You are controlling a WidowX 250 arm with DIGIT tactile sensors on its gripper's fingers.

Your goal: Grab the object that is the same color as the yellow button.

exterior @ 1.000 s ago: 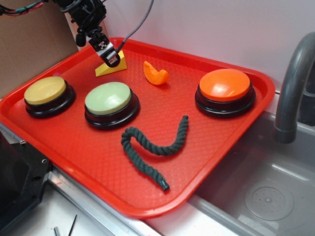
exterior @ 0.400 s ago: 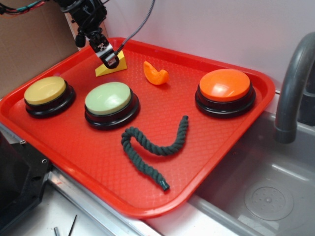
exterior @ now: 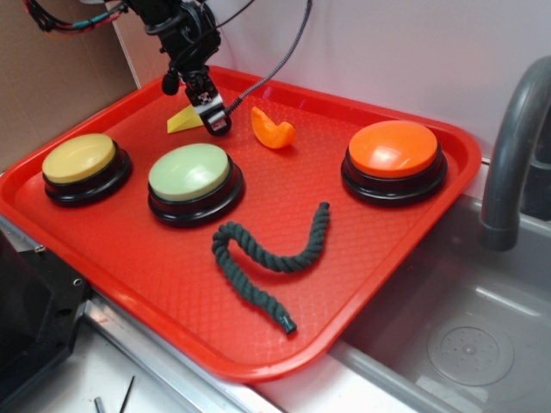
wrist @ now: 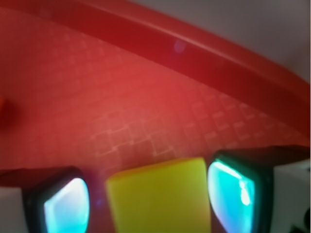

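At the near side of the red tray, a dark green rope is laid in a curve. Behind it, three buttons are seen in a row: the yellow button at the left, a pale green button just beside it, and an orange button well apart at the right. Farther back, near the rear rim, the yellow wedge is placed on the tray floor, and a curved orange piece lies near it to the right. The claw is lowered at the right end of the wedge. In the wrist view, the wedge is seen between the two fingers, with a thin gap at each side, so the claw is fully open around it and is not yet closed on it. The wedge is not lifted from the tray.
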